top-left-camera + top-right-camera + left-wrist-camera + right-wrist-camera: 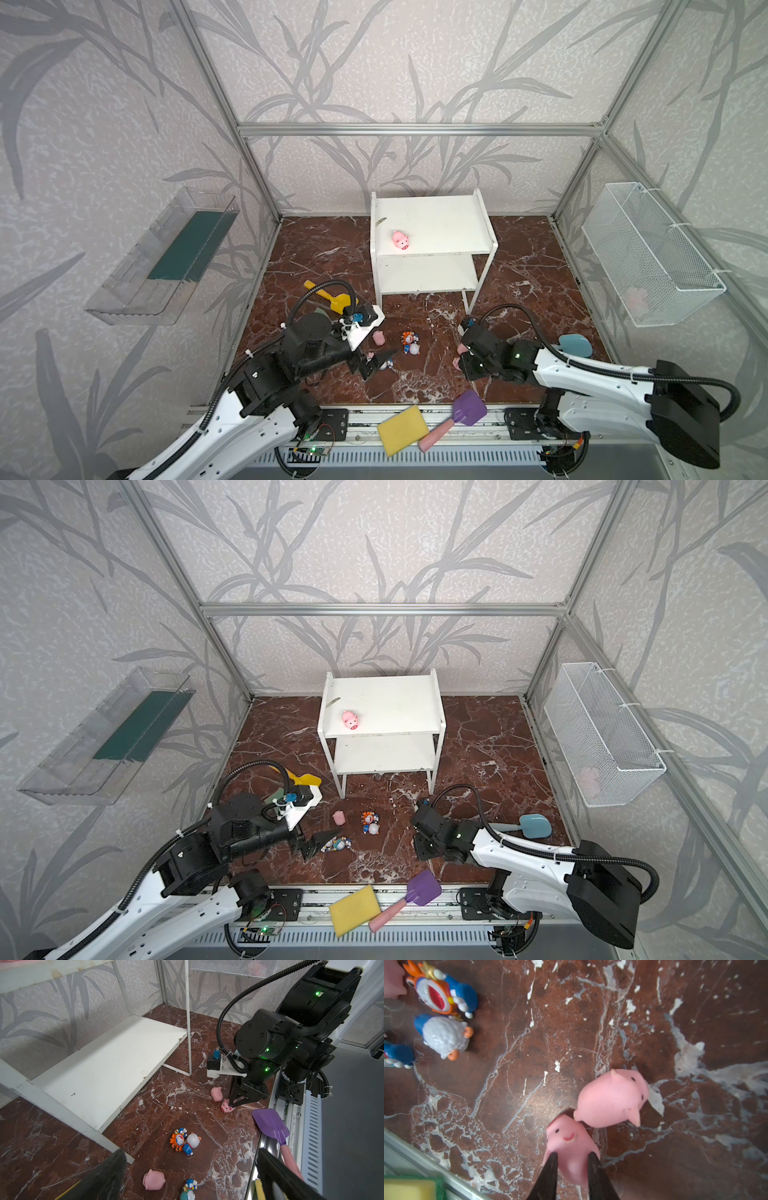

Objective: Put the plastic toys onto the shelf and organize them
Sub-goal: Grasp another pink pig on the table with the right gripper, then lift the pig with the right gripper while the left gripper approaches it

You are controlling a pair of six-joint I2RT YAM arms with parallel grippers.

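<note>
Far to the left, on the wall, we see a clear tray (pixel 166 257), and below it a yellow shovel (pixel 332 297) lying on the counter (pixel 519 270). Next comes the left claw (pixel 381 363), high over the counter with its fingers spread wide and nothing between them. We judge it stands released so it can drop over one of the toys close by. A loose pig (pixel 378 337) lies just beyond it, two small figurines (pixel 340 845) sit below its tips, and an orange-and-white pair (pixel 409 340) huddles a little further right.

Behind them, mid-scene, stands the shelf (pixel 440 216). Its top board carries a single shelved pig (pixel 401 240) toward the left front, which leaves most of that board and what we see of the lower board free for the other toys. At the front edge lie a yellow sponge (pixel 401 430) and a purple shovel (pixel 469 409), neither ours to move.

Right of centre, the right claw (pixel 573 1155) is clenched on a pinched pig (pixel 566 1136), its tips pressing the soft flanks behind the face. A hold across the narrow body looks to us the surest on so round a toy. Whether this pig is clear of the counter we cannot tell. Its twin pig (pixel 612 1099) lies just beside it, touching or nearly so, so the lift should go straight up. Further right rest a blue shovel (pixel 575 345) and a wire basket (pixel 648 249) on the wall.
</note>
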